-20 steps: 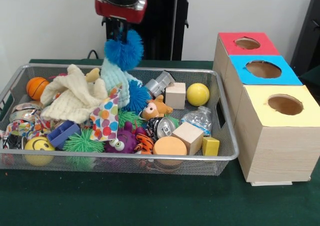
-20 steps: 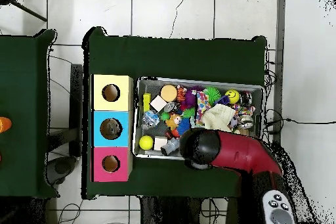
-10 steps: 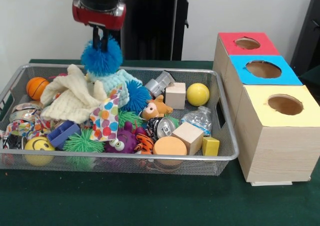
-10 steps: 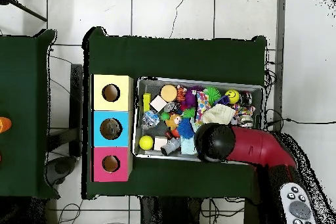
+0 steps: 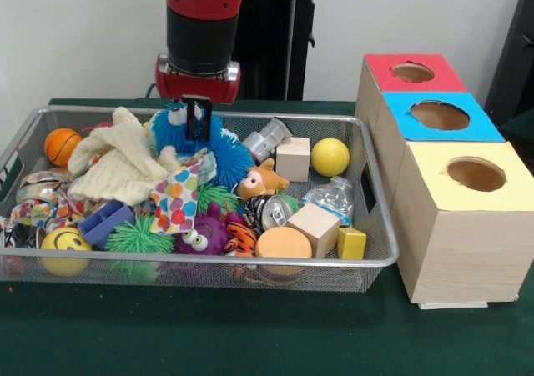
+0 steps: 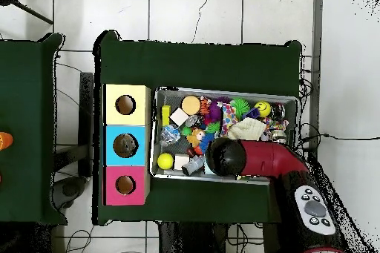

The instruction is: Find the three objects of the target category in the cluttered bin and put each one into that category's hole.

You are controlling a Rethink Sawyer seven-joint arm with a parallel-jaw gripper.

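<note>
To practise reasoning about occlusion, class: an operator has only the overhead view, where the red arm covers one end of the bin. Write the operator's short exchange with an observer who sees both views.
Operator: The arm blocks my view. Where is the gripper?
Observer: The gripper is low, against a blue fuzzy toy on top of the pile.
Operator: Is anything else hidden under the arm?
Observer: An orange ball lies in a corner of the bin, beside a cream cloth.

The gripper [image 5: 196, 119] hangs inside the bin [image 5: 367, 194]; the three boxes [image 5: 440, 117] stand outside it, well apart sideways.
</note>
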